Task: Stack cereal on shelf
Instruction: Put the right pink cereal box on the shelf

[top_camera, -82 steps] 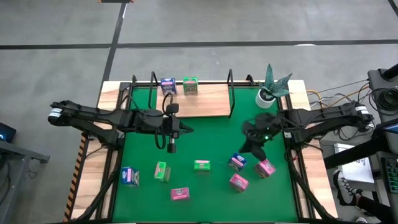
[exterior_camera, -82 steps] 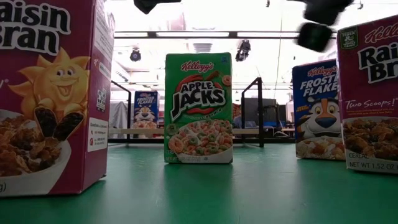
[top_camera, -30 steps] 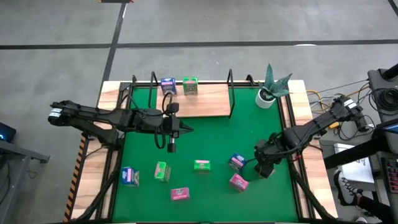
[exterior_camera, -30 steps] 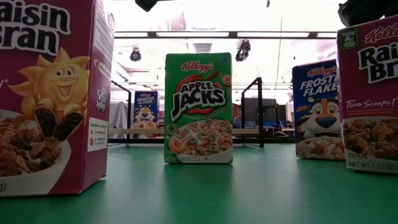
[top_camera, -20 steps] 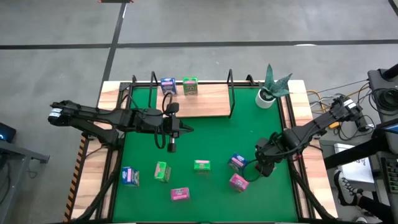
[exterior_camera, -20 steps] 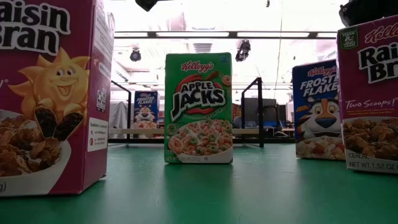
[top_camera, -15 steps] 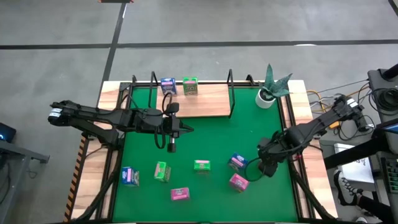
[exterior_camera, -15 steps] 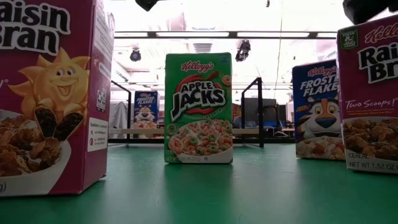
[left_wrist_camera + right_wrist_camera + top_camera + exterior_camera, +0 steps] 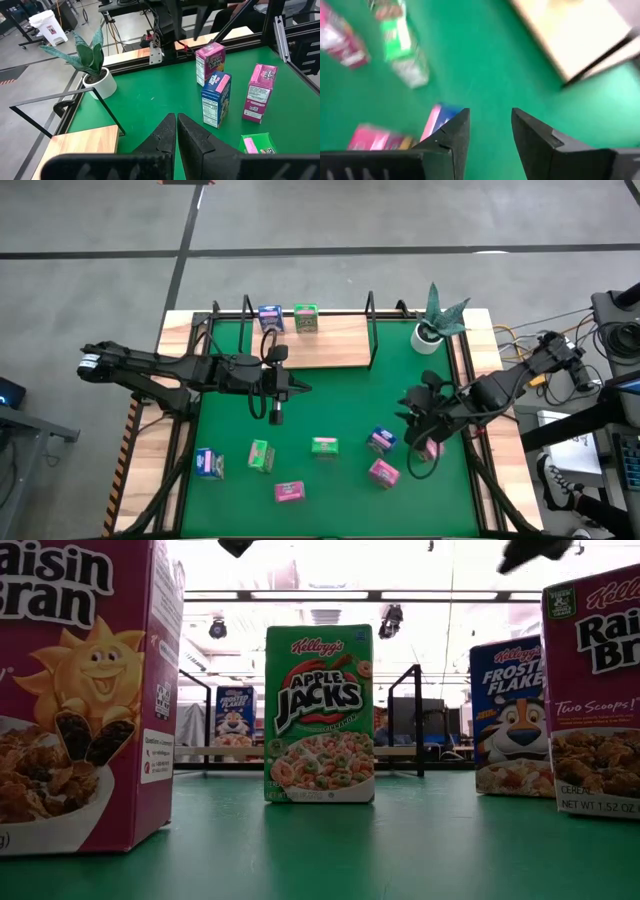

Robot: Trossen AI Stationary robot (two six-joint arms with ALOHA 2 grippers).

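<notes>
The shelf (image 9: 325, 345) is a light-wood board at the mat's far edge; a blue cereal box (image 9: 270, 318) and a green one (image 9: 306, 318) stand on it. On the green mat stand or lie more cereal boxes: blue (image 9: 209, 463), green (image 9: 261, 455), green (image 9: 324, 446), pink (image 9: 290, 492), blue (image 9: 380, 440), pink (image 9: 384, 473). Another pink one (image 9: 210, 62) stands upright at the right. My right gripper (image 9: 490, 125) hangs open above the mat near that box, nothing between its fingers. My left gripper (image 9: 176, 127) is shut in the air over the mat's middle left.
A potted plant (image 9: 432, 330) stands at the far right corner, beside the shelf's black rod upright (image 9: 371, 330). A cable loop (image 9: 420, 465) hangs under my right arm. The mat (image 9: 330, 410) shows bare between the shelf and the row of boxes.
My right gripper has risen from over the rightmost pink box and gone toward the far edge and a little left, rolling its wrist as it went. The pink box stays on the mat and now shows beside the arm.
</notes>
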